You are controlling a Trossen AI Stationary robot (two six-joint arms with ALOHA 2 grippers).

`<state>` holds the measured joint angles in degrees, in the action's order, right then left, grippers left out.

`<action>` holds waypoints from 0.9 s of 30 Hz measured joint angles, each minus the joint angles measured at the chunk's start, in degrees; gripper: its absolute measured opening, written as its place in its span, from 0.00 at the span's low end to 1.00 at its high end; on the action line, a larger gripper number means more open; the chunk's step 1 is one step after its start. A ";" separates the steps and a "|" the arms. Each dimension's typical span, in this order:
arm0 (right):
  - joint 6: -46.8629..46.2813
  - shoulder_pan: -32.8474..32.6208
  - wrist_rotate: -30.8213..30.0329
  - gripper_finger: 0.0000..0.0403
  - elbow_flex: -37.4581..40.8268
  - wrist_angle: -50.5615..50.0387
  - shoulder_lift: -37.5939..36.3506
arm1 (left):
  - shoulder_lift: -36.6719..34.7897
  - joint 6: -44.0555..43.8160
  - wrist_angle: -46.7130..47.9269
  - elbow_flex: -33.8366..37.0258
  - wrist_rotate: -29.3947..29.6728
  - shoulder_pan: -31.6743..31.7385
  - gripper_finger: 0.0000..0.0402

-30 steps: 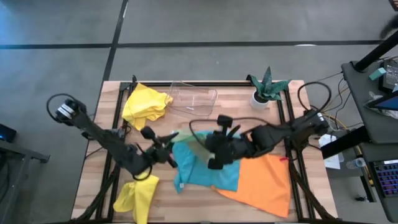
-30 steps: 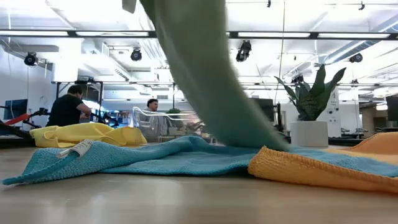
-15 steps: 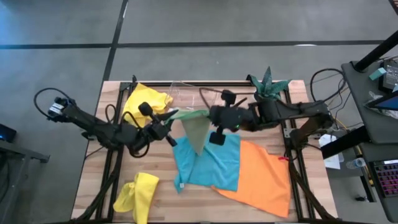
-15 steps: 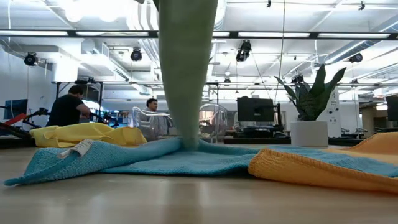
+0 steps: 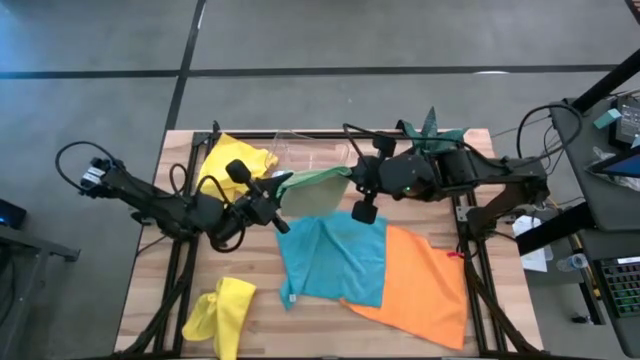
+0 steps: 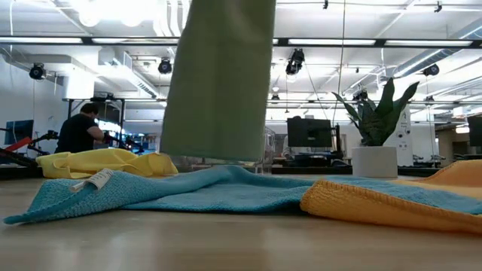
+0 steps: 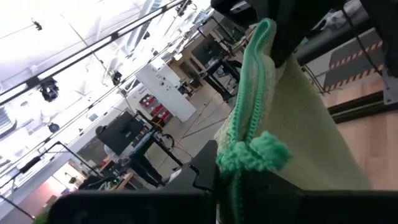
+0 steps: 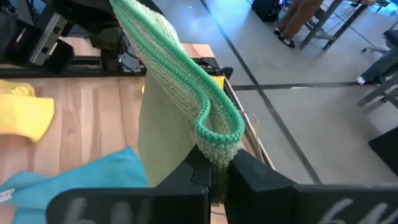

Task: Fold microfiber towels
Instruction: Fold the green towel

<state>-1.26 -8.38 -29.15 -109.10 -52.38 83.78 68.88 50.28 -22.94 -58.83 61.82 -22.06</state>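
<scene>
Two hands: left hand [image 5: 281, 190], right hand [image 5: 352, 181] clamped on sage green towel [image 5: 312, 192] | fingertips hidden by cloth

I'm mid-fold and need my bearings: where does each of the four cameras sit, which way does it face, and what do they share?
High view: above the table, looking straight down; both arms show, left gripper and right gripper each shut on a corner of the green towel.
Low view: at table-top height, looking level into the room; no arm shows, only the green towel hanging above the blue towel.
Left wrist view: on the left wrist, looking past its fingers at the pinched corner.
Right wrist view: on the right wrist, facing the left arm along the towel's edge.
All four share the green towel.
</scene>
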 joint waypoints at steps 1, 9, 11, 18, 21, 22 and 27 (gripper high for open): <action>0.00 0.02 -0.08 0.02 0.00 -0.02 -0.12 | 0.20 -0.02 -0.15 -0.22 -0.05 0.24 0.00; 0.54 1.38 -0.42 0.02 0.00 -1.84 -1.43 | 0.42 -0.44 -0.07 -0.59 -6.77 4.33 0.00; 0.37 2.20 -0.43 0.02 0.00 -1.84 -1.89 | 0.42 -0.68 -0.07 -0.53 -8.38 6.07 0.00; 0.28 4.10 -0.43 0.02 0.00 -2.69 -2.85 | 1.41 -4.56 -0.05 -0.19 -13.85 9.00 0.00; -0.52 4.04 0.59 0.02 0.00 -5.24 -2.70 | 2.00 -4.84 2.25 -0.13 -14.63 8.85 0.00; -1.22 4.02 0.90 0.02 0.00 -6.13 -2.54 | 2.14 -5.60 4.02 -0.13 -14.88 8.63 0.00; -6.16 1.00 1.16 0.02 1.28 -12.72 -1.18 | 3.32 -13.09 13.47 0.29 -16.20 6.69 0.00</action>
<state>-7.42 -7.38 -27.99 -107.82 -65.10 82.60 72.20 37.19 -9.47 -58.54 45.63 -15.37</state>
